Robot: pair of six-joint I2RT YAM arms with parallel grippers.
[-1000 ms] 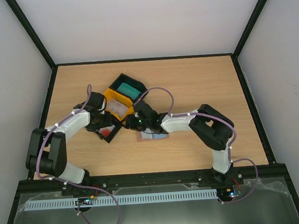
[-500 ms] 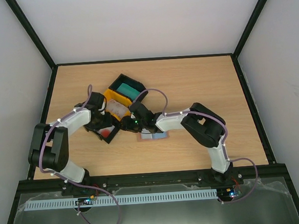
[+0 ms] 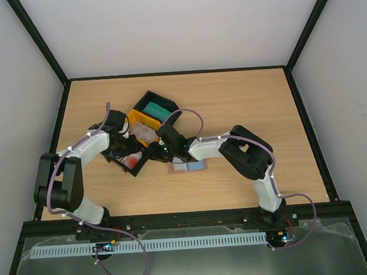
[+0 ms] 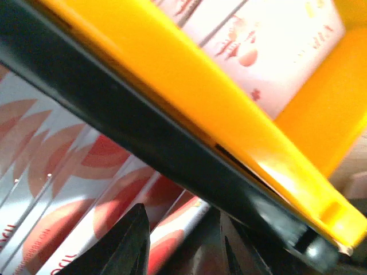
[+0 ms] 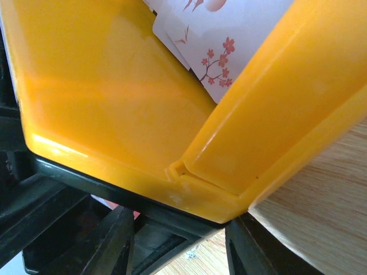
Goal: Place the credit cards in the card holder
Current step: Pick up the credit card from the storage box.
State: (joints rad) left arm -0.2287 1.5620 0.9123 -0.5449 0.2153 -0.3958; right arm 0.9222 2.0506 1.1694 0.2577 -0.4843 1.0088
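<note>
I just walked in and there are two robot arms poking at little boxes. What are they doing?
Both arms are reaching into the trays in the middle of the table. The left gripper, open, hangs over the red-and-white cards in the black tray. The right gripper, also open, sits at a corner of the yellow tray, which holds pale flowered cards. The brown card holder lies on the table beside the trays. Neither gripper is holding a card yet.

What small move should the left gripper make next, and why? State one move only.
Probably close the left gripper on the red-and-white card, whose edge appears to lie between its open fingers inside the black tray. The card holder lies on the table, ready to take it.
</note>
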